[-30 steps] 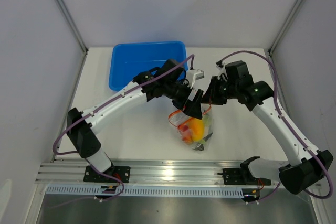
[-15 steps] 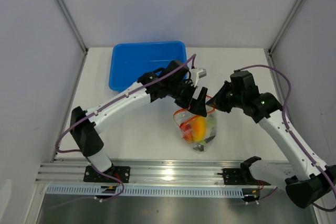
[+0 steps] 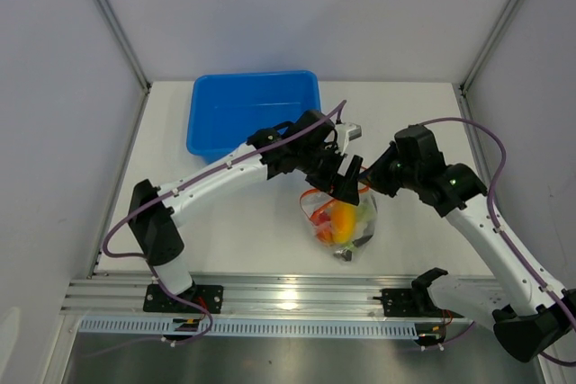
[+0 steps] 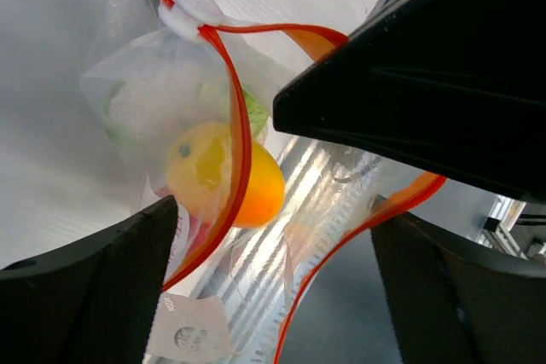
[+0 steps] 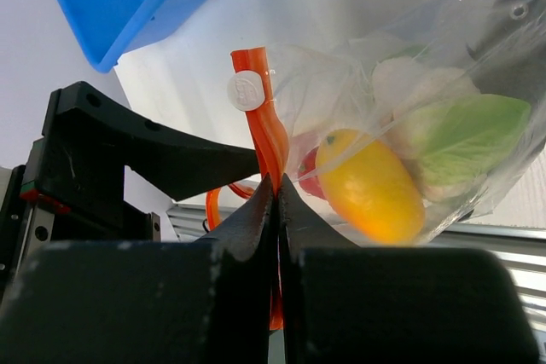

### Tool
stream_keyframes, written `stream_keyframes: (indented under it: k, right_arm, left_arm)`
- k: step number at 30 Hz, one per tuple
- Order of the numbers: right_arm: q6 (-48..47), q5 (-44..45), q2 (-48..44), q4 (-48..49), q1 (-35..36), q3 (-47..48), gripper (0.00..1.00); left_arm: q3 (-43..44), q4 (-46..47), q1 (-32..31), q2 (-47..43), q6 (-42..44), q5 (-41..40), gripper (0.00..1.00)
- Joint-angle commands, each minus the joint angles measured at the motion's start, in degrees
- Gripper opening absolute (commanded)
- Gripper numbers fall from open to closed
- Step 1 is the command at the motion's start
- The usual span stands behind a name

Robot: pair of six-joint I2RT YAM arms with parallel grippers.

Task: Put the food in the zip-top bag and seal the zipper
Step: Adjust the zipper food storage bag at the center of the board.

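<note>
The zip-top bag is seen near the middle of the desk, in front of the blue tub and apart from it, with both arms brought together over its mouth. The right claw is clenched on the zipper, the red-orange strip being pinched flat between its two dark fingers just below the white slider. The left claw is spread wide, its fingers standing on either side of the bag's mouth; nothing is gripped by it, and whether either finger brushes the plastic cannot be told from the wrist view. The mouth is shown unsealed: the two sides of the strip are parted into a loop, one side curving down across the food and the other swinging out toward the far finger. The food is all held inside the clear pouch. The orange piece lies lowest and nearest the right wrist camera, the red pepper is tucked just behind it against the strip, the cauliflower with its green leaf is pressed against the plastic beside the orange piece, and the dark grey piece is seen at the far corner. The bag appears to be lifted by its mouth with its bottom resting on the desk, though that contact is not clearly seen.
</note>
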Motion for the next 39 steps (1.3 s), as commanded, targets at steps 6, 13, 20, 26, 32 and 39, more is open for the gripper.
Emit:
stream_keyframes:
  k: [6, 13, 20, 26, 32, 39]
  right_arm:
    - [1.19, 2.00, -0.92, 2.85, 1.11, 0.01, 0.12]
    - [-5.30, 0.77, 0.91, 2.33, 0.85, 2.72, 0.46]
    - [-17.70, -4.22, 2.68, -0.40, -4.94, 7.83, 0.79]
    - [-25.70, -16.44, 2.50, 0.91, -14.70, 5.73, 0.78]
    - [-31.94, -28.39, 0.05, 11.62, -17.52, -2.00, 0.78]
    - [-34.40, -40.44, -1.10, 27.52, -18.31, -10.88, 0.77]
  left_arm:
    - [3.85, -1.65, -0.31, 2.81, -0.11, -3.97, 0.41]
    - [3.84, -2.62, 0.04, 3.17, 1.21, -4.41, 0.01]
    - [1.04, -2.02, 1.44, 0.36, 4.54, -1.25, 0.00]
    - [-2.65, -0.60, 3.90, -4.12, 11.74, 6.74, 0.01]
    - [-3.28, -3.67, 5.57, -6.59, 21.24, 18.17, 0.01]
    - [-1.43, -10.00, 6.01, -9.13, 27.57, 24.14, 0.00]
